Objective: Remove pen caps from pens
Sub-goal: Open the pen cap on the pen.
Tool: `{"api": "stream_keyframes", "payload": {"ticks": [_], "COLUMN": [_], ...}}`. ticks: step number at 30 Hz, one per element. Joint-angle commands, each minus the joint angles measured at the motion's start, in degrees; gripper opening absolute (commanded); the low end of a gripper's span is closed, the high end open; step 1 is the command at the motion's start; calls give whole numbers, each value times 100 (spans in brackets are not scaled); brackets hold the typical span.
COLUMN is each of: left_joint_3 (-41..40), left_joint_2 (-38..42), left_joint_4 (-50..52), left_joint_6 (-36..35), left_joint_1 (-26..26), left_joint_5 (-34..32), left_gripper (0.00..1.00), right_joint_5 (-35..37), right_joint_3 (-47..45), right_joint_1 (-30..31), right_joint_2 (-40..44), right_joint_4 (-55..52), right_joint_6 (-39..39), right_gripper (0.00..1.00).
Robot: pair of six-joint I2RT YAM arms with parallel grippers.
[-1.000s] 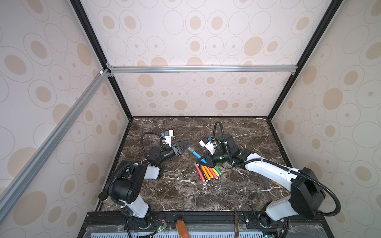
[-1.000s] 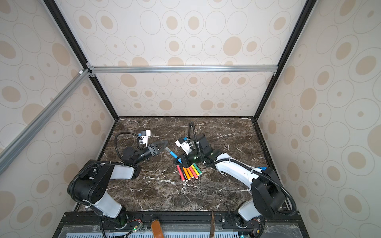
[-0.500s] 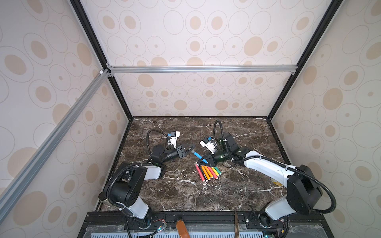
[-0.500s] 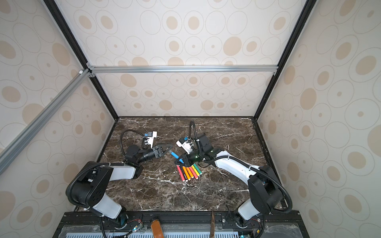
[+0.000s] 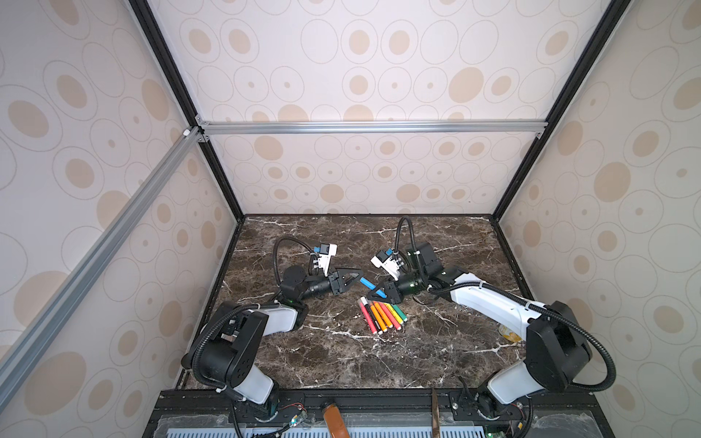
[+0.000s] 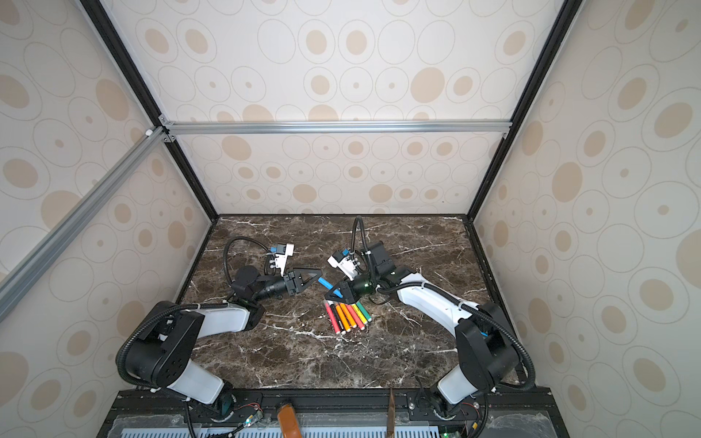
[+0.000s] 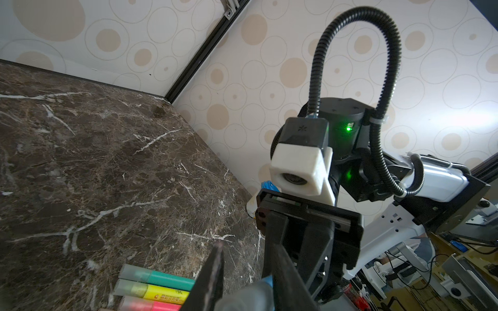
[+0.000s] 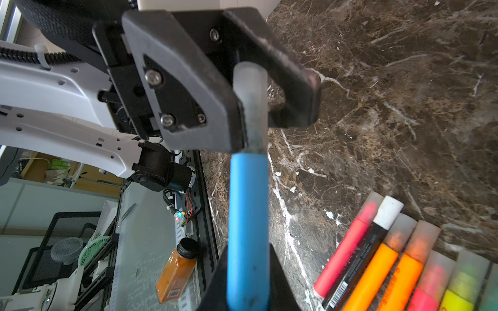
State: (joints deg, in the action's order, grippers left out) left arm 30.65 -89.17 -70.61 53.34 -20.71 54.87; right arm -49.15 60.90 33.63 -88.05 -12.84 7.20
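Note:
A blue pen (image 5: 367, 283) (image 6: 324, 282) hangs above the marble between the two arms. My right gripper (image 5: 376, 294) (image 8: 248, 250) is shut on its blue barrel (image 8: 248, 215). My left gripper (image 5: 358, 280) (image 7: 249, 258) is closing on the pen's frosted grey cap (image 8: 250, 102) (image 7: 242, 296), which still sits on the barrel. Several other pens lie side by side on the table (image 5: 383, 314) (image 6: 349, 316), all capped: red (image 8: 347, 242), black (image 8: 361, 258), two orange, pink, yellow (image 7: 161, 292) and green (image 7: 167, 278).
The row of pens lies just in front of the two grippers. An orange bottle (image 5: 335, 419) (image 8: 176, 272) lies on the front rail beyond the table edge. Patterned enclosure walls (image 5: 379, 182) close in the back and both sides.
My left gripper has reached right to the blue pen and is closing its fingers round the cap. The right gripper has kept the pen in about the same place.

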Motion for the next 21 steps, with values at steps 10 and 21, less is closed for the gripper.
{"api": "stream_keyframes", "payload": {"ticks": [10, 21], "left_joint_3": [185, 619], "left_joint_2": [295, 249], "left_joint_4": [87, 1214], "left_joint_6": [-207, -875], "left_joint_1": [-105, -342], "left_joint_5": [77, 155], "left_gripper": [17, 0], "right_joint_5": [0, -135], "right_joint_3": [-173, 32], "right_joint_1": [-127, -145], "right_joint_2": [-9, -289], "right_joint_4": [362, 205], "right_joint_6": [31, 71], "right_gripper": [0, 43]}}
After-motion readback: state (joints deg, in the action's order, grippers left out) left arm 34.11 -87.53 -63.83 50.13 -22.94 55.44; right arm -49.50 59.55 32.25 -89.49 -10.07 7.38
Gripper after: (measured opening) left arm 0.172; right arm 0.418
